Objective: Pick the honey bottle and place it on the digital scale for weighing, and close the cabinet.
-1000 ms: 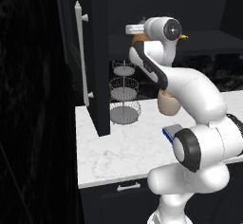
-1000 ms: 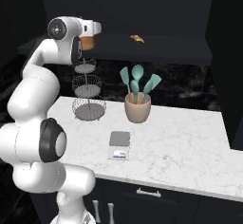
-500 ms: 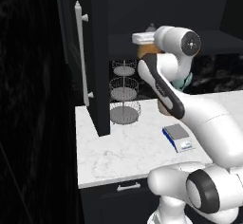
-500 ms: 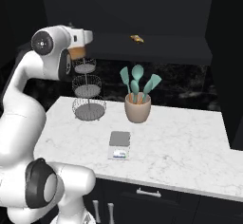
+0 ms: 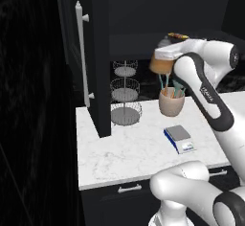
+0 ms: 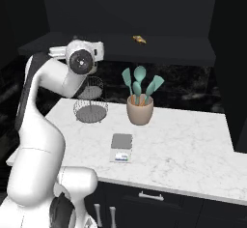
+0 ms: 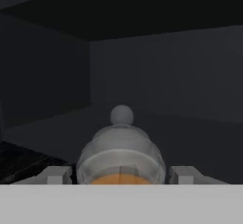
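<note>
The amber honey bottle (image 5: 160,65) hangs in the air nearer than the beige crock and to its left, with my gripper (image 5: 159,57) shut on it. In the hand view its pale grey cap (image 7: 121,144) rises between my two fingertips (image 7: 57,174), with a strip of orange body below. The digital scale (image 5: 179,139), blue with a grey top plate, lies on the white counter in front of the crock and lower than the bottle; it also shows as the scale (image 6: 121,148). The black cabinet's door (image 5: 99,57) stands open at the left, its long bar handle (image 5: 81,52) facing me.
A beige crock (image 5: 171,102) with teal spatulas stands farther back than the bottle and to its right. A three-tier wire stand (image 5: 125,96) sits by the open door. A small orange object (image 6: 139,39) lies on the dark cabinet shelf (image 6: 159,48). The marble counter (image 6: 193,145) stretches right.
My arm has swung right and a little down with the honey bottle, away from the cabinet opening towards the crock. The door and scale have not moved.
</note>
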